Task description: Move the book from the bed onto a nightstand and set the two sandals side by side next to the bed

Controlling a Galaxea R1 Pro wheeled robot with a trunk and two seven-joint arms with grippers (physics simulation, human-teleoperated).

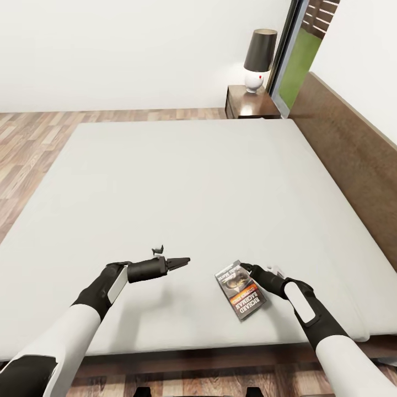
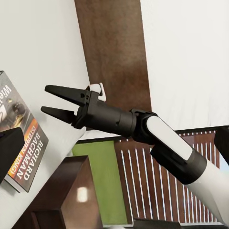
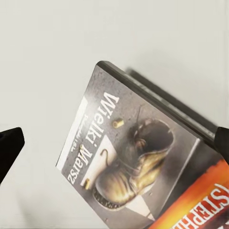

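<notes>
White walls and wood-plank floor surround a large bed (image 1: 182, 198) whose pale mattress takes up most of the head view. Near the lower centre-right of the frame, the book (image 1: 241, 290) lies flat on the mattress close to its near edge. The right pincer (image 1: 247, 269) hovers at the book's upper edge, fingers spread open on either side of the cover in the wrist view. The left pincer (image 1: 184, 260) hangs at lower centre-left, well apart from the book, its fingers wide open around nothing. At upper right stands the nightstand (image 1: 248, 105) with a lamp (image 1: 258, 58). A good grasp probably means closing across the thin book's edge, since it lies flush on the mattress.
</notes>
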